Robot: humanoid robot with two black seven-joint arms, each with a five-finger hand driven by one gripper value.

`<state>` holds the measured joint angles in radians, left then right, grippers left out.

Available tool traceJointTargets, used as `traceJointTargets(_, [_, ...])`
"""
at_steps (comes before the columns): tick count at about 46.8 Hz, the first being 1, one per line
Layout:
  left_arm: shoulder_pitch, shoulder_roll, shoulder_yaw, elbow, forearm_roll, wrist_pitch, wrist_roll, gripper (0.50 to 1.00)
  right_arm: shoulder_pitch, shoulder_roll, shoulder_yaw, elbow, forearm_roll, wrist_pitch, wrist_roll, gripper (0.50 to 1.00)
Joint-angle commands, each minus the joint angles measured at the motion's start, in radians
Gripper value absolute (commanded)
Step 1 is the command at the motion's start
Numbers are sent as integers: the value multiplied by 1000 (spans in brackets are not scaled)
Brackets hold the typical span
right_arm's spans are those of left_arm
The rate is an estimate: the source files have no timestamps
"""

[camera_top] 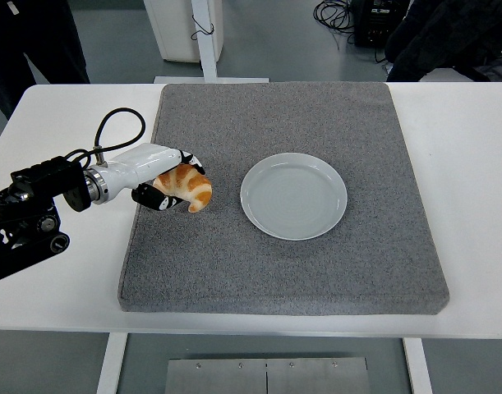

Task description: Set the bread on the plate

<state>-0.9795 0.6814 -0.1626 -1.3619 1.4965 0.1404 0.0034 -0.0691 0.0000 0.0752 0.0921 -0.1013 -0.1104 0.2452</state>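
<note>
1. The left hand (164, 176) reaches in from the left edge over the white table (62, 123) and onto the left part of the grey mat (316, 271).
2. Its fingers (156, 199) are curled around the bread (187, 186), a golden croissant; the black-tipped digits below and the white shell above close on its left side, so the hand has hold of it.
3. The bread sits at the mat's left side, about level with the plate (293, 195) and near it but apart, with bare mat between them. Whether the bread touches the mat or is raised off it cannot be told.
4. The plate is pale grey, round and rests near the mat's middle, with nothing on it.
5. A black cable (111, 130) loops up from the wrist, behind the hand.
6. The black arm (29, 213) lies over the table's left side, left of the mat.
7. A dark-clothed person (37, 41) stands at the top left, beyond the table's far edge.
</note>
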Motion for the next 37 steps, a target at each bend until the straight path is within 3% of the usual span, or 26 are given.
traceJointTargets(1, [-28, 18, 0, 0, -10, -1, -2, 500, 0, 0, 0, 0, 0, 0, 0, 1000])
traceJointTargets(14, [-159, 60, 3, 0, -85, -13, -19, 500, 0, 0, -2, 0, 0, 0, 0, 1000])
traceJointTargets(29, [-297, 73, 5, 1, -179, -97, -19, 500, 0, 0, 0, 0, 0, 0, -1, 1000])
traceJointTargets(37, [-340, 64, 5, 21, -196, -113, -17, 500, 0, 0, 0, 0, -1, 0, 0, 1000])
